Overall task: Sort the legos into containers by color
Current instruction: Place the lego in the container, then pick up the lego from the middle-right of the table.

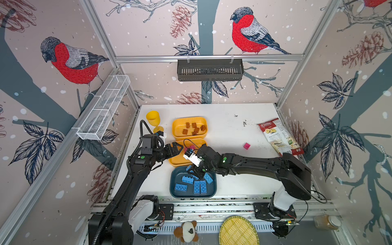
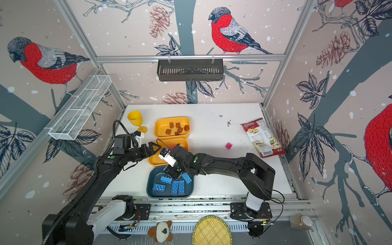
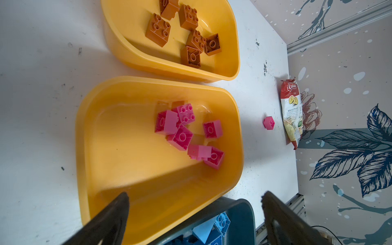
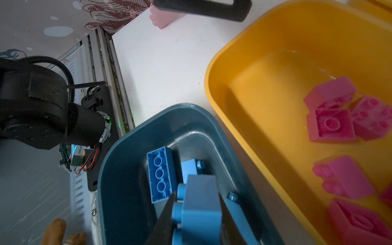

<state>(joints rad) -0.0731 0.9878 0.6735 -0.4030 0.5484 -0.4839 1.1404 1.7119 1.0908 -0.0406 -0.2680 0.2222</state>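
**Legos [image 1: 196,186] in three trays**

Your right claw [image 1: 196,172] pinches one blue lego [image 4: 199,212] over the teal tray [image 1: 175,177], which holds at least five more. Your left claw [image 3: 195,196] gapes wide over a yellow tray [image 3: 84,127] of six pink legos [image 3: 181,136]. Six brown legos [image 3: 158,29] fill the far tray [image 1: 177,127]. One pink lego [image 1: 246,146] lies on the table [image 1: 222,131].

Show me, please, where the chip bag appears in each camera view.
In a top view: chip bag at the right edge of the table.
In a top view: chip bag, same spot.
Left wrist: chip bag beyond the loose pink brick.
Right wrist: not in it.
Shared landmark: yellow tray holding pink bricks.
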